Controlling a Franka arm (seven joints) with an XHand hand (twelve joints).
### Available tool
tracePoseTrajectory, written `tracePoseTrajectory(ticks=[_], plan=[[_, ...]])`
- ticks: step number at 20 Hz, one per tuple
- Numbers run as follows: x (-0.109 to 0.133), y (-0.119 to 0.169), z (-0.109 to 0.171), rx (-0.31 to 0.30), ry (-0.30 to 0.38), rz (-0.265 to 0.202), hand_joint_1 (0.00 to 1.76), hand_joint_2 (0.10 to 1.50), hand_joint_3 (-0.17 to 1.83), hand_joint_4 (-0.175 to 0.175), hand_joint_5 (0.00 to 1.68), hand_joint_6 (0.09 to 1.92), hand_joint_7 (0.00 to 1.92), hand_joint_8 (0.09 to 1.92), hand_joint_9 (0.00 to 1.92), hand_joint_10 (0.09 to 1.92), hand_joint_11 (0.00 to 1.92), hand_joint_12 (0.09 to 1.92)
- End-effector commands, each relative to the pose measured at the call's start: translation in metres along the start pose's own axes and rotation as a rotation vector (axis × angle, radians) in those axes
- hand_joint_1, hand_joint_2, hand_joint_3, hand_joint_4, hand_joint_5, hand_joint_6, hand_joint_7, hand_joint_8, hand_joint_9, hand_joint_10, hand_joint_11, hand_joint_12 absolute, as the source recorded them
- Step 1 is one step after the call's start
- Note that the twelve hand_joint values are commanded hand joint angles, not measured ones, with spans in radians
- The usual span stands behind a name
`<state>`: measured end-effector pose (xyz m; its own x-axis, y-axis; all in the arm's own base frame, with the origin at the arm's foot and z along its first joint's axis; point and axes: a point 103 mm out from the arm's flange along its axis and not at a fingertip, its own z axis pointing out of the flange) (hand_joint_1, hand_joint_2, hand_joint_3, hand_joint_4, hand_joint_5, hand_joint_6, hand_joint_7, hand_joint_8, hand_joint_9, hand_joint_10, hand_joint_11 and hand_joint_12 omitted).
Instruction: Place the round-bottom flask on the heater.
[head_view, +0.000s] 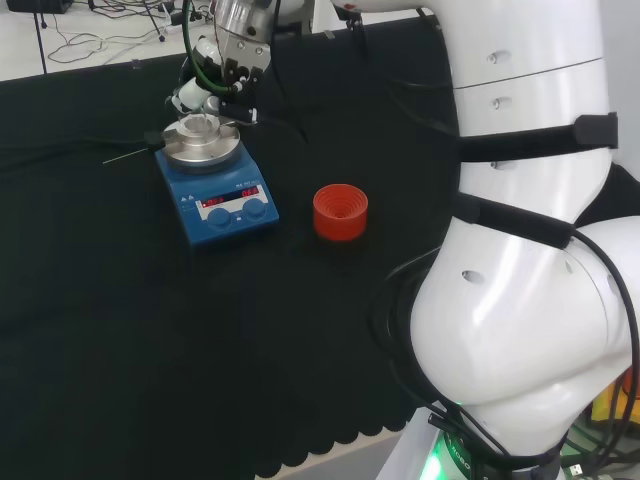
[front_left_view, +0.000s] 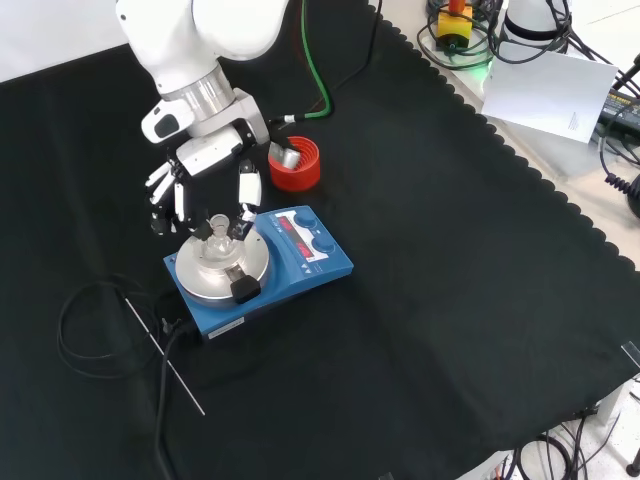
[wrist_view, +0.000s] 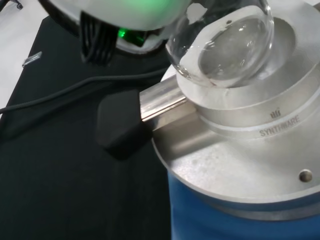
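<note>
The flask, clear glass with a round bottom, is held just above the bowl-shaped hollow of the metal block on top of the heater. In the wrist view its round body hovers over the hollow, and a faint residue or reflection shows inside the glass.

The robot hand hangs just above the heater in the front view, with its fingers pointing down around the flask's neck. Those fingers hold the flask. In the head view the robot hand is right over the heater's round top.

A short metal handle with a black knob sticks out from the block's side. The heater is a blue box with two knobs and a lit red display on its front panel. A black cable leaves the heater and loops on the cloth, and a thin pale rod lies across the cloth beside it.

A red ribbed stand sits on the black-covered worktop, near the heater but apart from it: to the right in the head view, farther back in the front view.
</note>
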<state>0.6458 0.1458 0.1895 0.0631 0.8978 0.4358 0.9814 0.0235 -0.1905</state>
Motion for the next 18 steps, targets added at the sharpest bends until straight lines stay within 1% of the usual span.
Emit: tracePoseTrajectory(ticks=[1,7,10,12,13,15,16,17,18], plan=[[-0.0081,0.0015,-0.001,0.002,0.009,0.005,1.1,0.67,0.74,0.175,1.15,0.92,0.39,0.73,0.63,0.64,0.16,1.42],[-0.01,0.0041,0.0023,0.003,0.002,0.012,1.1,0.67,0.74,0.175,1.15,0.92,0.39,0.73,0.63,0.64,0.16,1.42],[-0.0136,0.004,0.0041,0.002,0.023,0.013,1.1,0.67,0.74,0.175,1.15,0.92,0.39,0.73,0.63,0.64,0.16,1.42],[-0.0145,0.0033,0.0048,0.004,0.025,0.014,1.09,0.7,0.68,0.175,1.15,0.89,0.37,0.73,0.62,0.64,0.15,1.42],[-0.0148,0.0029,0.005,0.006,0.024,0.016,1.09,0.74,0.6,0.175,1.14,0.87,0.35,0.74,0.6,0.65,0.14,1.43],[-0.0147,0.0027,0.0049,0.016,0.022,0.015,1.02,0.7,0.58,0.014,0.99,0.85,0.28,0.75,0.54,0.68,0.1,1.43],[-0.0148,0.0027,0.0044,0.025,0.019,0.015,1.0,0.67,0.59,-0.036,0.9,0.86,0.25,0.76,0.52,0.69,0.09,1.44],[-0.0149,0.0025,0.0041,0.033,0.019,0.017,0.99,0.64,0.6,-0.063,0.81,0.86,0.22,0.76,0.49,0.71,0.07,1.44],[-0.0147,0.002,0.0035,0.032,0.018,0.017,0.97,0.62,0.61,-0.077,0.72,0.85,0.19,0.76,0.46,0.71,0.05,1.45]])
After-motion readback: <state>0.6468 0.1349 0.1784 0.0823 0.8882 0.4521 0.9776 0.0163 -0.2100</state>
